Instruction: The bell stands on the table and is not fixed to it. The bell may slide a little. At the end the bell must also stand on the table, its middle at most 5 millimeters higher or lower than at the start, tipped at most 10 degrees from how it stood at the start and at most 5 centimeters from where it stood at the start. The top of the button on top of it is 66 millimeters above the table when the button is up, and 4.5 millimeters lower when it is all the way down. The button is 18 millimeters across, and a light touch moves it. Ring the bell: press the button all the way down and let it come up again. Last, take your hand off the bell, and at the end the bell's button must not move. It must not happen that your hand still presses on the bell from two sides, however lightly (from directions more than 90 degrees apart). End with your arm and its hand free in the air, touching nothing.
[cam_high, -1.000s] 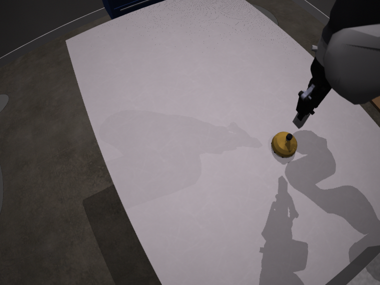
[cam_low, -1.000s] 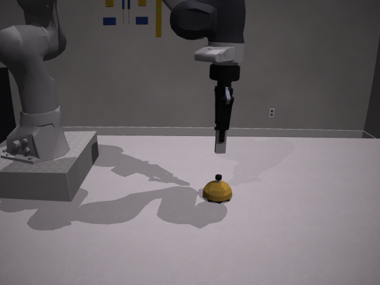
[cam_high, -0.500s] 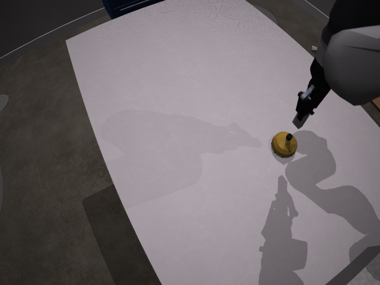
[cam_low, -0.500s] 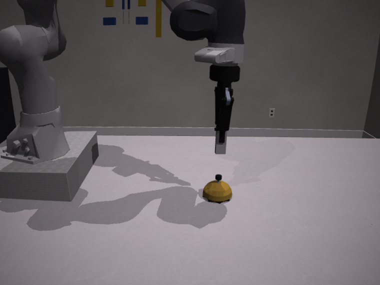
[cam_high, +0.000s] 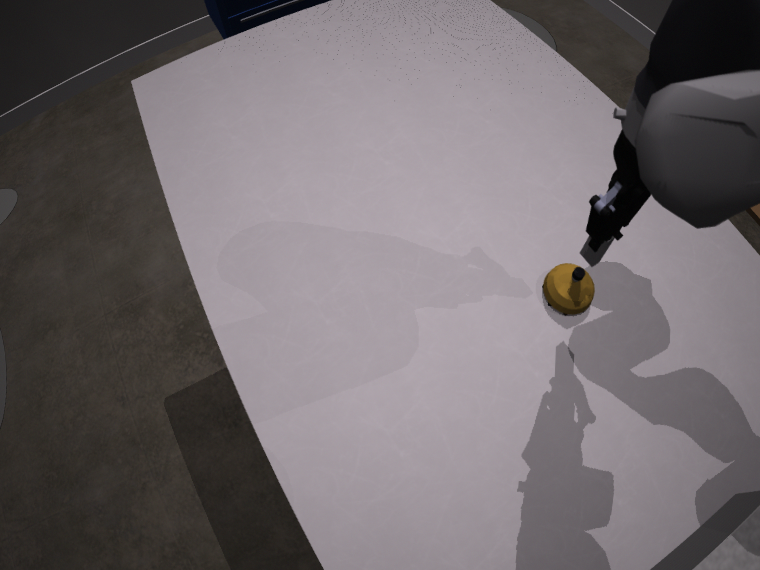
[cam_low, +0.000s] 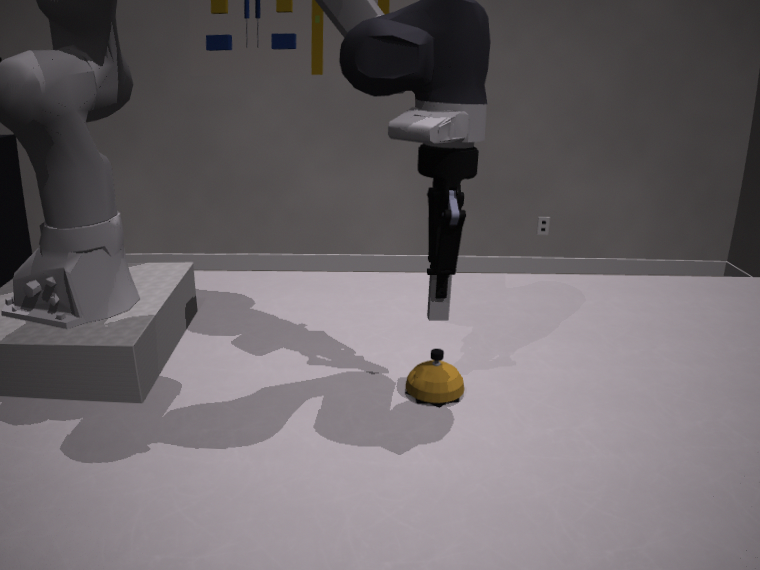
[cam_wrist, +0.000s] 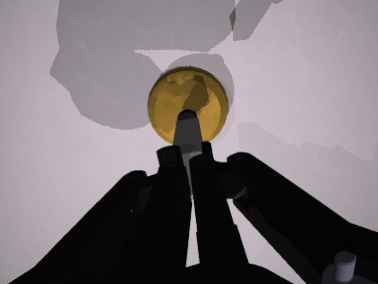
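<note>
The pincer (cam_low: 438, 309) points straight down, and its two fingers are pressed fully together with nothing between them; the pale fingertips form one narrow block at its lower end. It hangs in the air and touches nothing; under it there is an open gap, and then comes the black button (cam_low: 437, 354), which stands up from the top of the bell. In the side view the button is directly below the fingertips; in the view from the wrist the fingertips cover most of the button (cam_wrist: 185, 113), so only its far edge shows just beyond them.

The bell (cam_low: 434, 381) is a low yellow dome; it stands upright on the table (cam_low: 583, 429), right below the pincer, and a thin dark base shows under its rim. In the view from above the pincer (cam_high: 593, 252) appears just beside the bell (cam_high: 567, 288), up and to the right of it, without contact.

Above the pincer the black wrist joins a pale ring and then the dark arm (cam_low: 429, 55); the arm bends away to the left, where its grey lower part (cam_low: 67, 184) stands on a grey block (cam_low: 122, 362) at the table's edge, well apart from the bell. Grey shadows of the arm lie on the table around the bell; behind the pincer there is a grey wall (cam_low: 613, 153) with a small white socket (cam_low: 543, 225).
</note>
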